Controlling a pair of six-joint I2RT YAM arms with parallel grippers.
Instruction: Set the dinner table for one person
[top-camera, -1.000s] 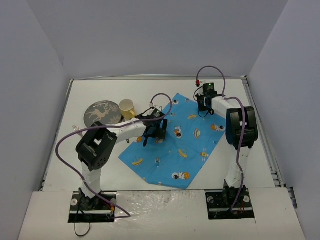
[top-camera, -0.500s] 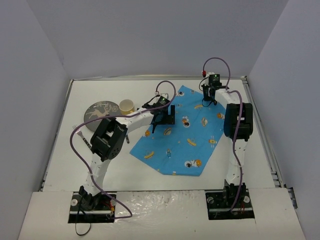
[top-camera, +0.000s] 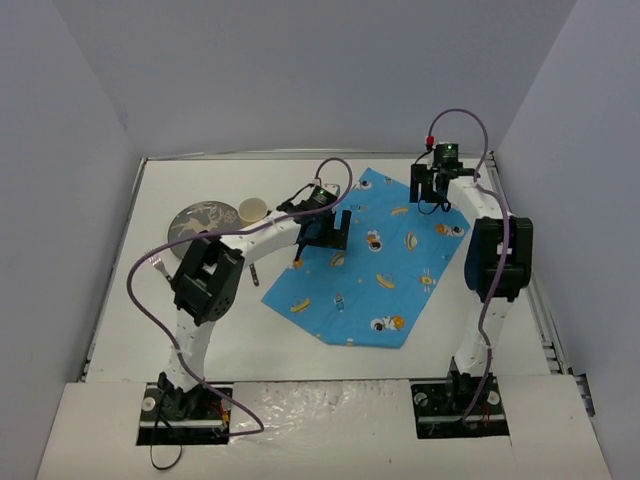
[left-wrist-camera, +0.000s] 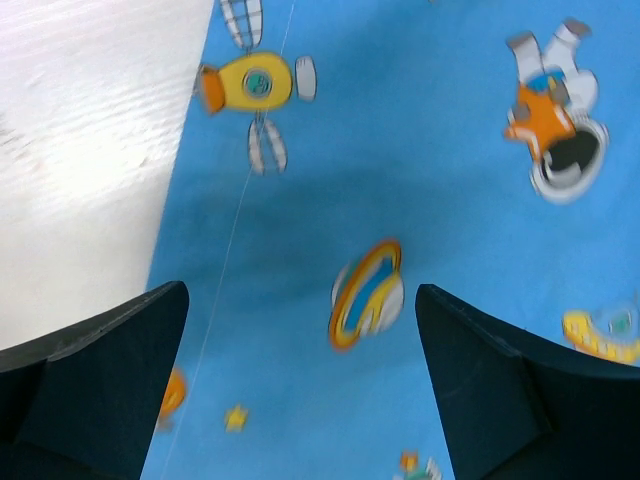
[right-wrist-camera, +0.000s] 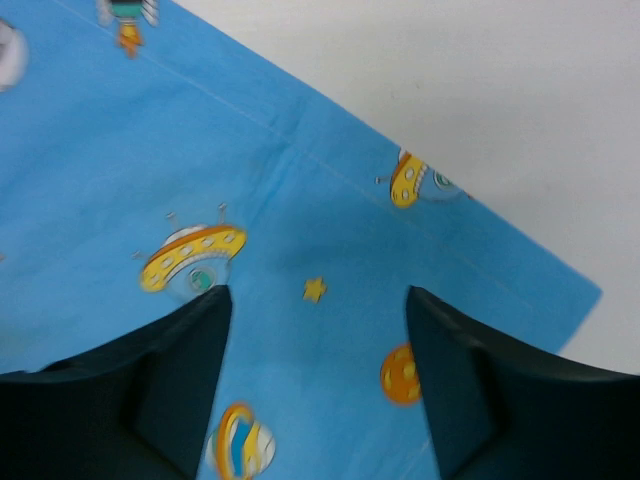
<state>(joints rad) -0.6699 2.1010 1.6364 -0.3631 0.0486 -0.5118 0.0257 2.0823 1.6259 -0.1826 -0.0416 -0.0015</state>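
Nearest the arm bases, the white tabletop (top-camera: 250, 340) carries a blue printed cloth (top-camera: 385, 285). It lies flat but askew, with one corner pointing toward the near edge and its sides at a slant to the tabletop's rim.

Further in, at the left, sits what looks like a fork (top-camera: 157, 263). Beyond it are a dark patterned plate (top-camera: 195, 222) and a pale yellow cup (top-camera: 252, 210), just beside each other and off the cloth.

The left pincer (left-wrist-camera: 300, 300) hangs open over the cloth's left margin, holding nothing, and its wrist view shows the cloth's edge and bare tabletop close on one side. The plate and cup lie to the left of this pincer, so the left arm is clearly the nearer one for fetching them.

Farthest back, the right pincer (right-wrist-camera: 318, 295) is also spread open and empty, above the cloth's far-right part with a corner of it showing nearby. It stands well apart from the dishes.

The next move probably turns on straightening the cloth.
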